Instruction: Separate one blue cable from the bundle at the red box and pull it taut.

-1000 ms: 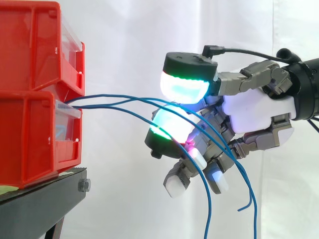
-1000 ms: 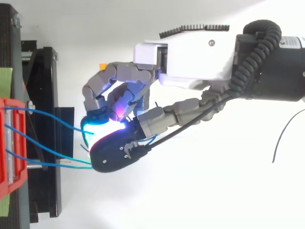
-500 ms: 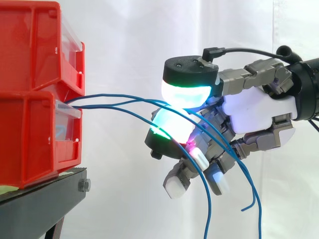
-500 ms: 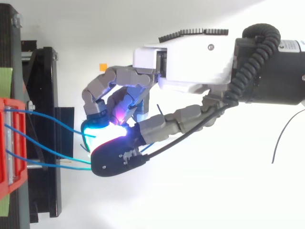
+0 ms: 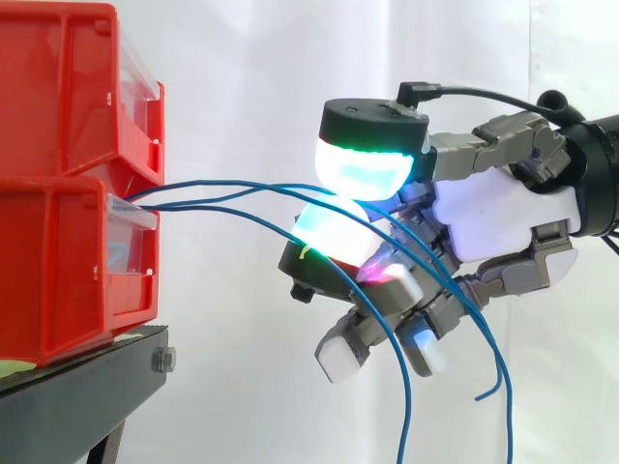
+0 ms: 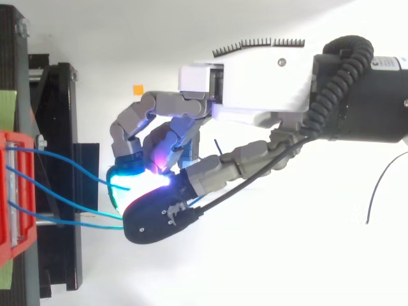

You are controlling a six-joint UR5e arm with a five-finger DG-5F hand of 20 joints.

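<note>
Three thin blue cables run out of the clear front of the lower red box and arc to the right. My hand comes in from the right with its fingers curled. The thumb's cyan-green pad sits just above a finger pad, and the upper blue cable passes between them, pinched. The other cables run over the lower fingers. Their loose ends hang down below the hand. From above, the hand is right of the red box, and a blue cable leads under the thumb.
A second red bin is stacked on the lower one. Both rest on a black stand at the left, before a white curtain. The black stand reaches close to the fingertips in the top view.
The thumb and finger pads have stayed about as close together around the upper cable. The lower fingers have hardly moved. The hanging cable ends have swung a little to the right.
</note>
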